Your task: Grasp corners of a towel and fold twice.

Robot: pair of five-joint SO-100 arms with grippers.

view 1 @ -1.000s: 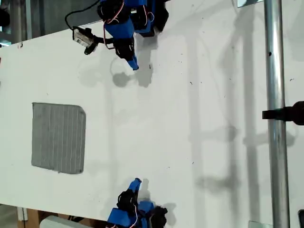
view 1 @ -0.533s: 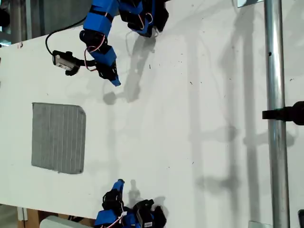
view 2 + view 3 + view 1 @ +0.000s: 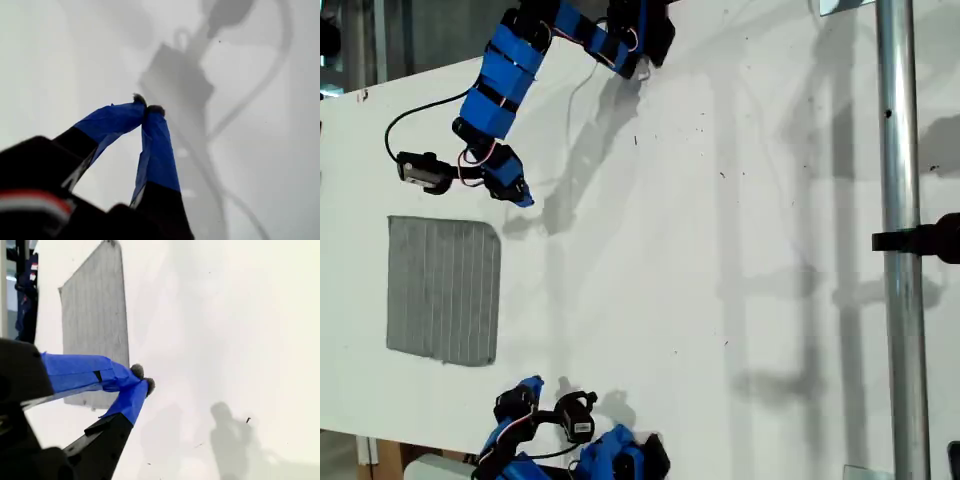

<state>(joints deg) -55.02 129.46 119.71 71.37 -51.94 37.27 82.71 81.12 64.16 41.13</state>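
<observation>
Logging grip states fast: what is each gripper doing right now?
My first gripper: closed, holding nothing.
My second gripper: closed, holding nothing, towel untouched.

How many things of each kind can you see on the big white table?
Gray striped cloth towel: 1
Blue robot arms with grippers: 2, one at the exterior view's top, one at its bottom
White table: 1
Shiny metal pole: 1
Total: 5
</observation>
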